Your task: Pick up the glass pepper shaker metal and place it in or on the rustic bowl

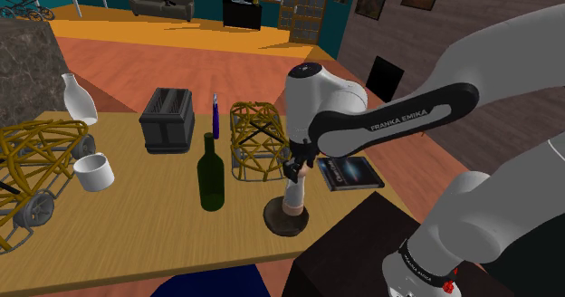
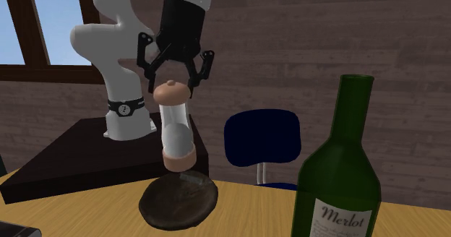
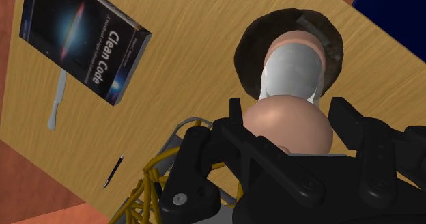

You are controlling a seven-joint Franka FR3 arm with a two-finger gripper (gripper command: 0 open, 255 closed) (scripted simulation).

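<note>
The pepper shaker [image 2: 177, 131] is a clear glass cylinder with a tan domed cap and tan base. It hangs upright, its base just over the dark, rough round bowl [image 2: 162, 203]. My gripper [image 2: 173, 91] comes down from above and is shut on the shaker's cap. In the shoulder view the shaker [image 1: 294, 198] stands over the bowl [image 1: 276, 221] near the table's front edge, under the gripper [image 1: 297, 173]. The wrist view looks down past the gripper [image 3: 290, 130] along the shaker [image 3: 293, 72] into the bowl [image 3: 249, 42].
A green wine bottle [image 1: 211, 173] and a yellow wire basket [image 1: 258, 141] stand just left of the bowl in the shoulder view. A book [image 1: 349, 171] lies beside it. A toaster [image 1: 167, 119], a white cup [image 1: 93, 171], a white vase [image 1: 79, 100] and a wire cart [image 1: 36, 159] sit farther left.
</note>
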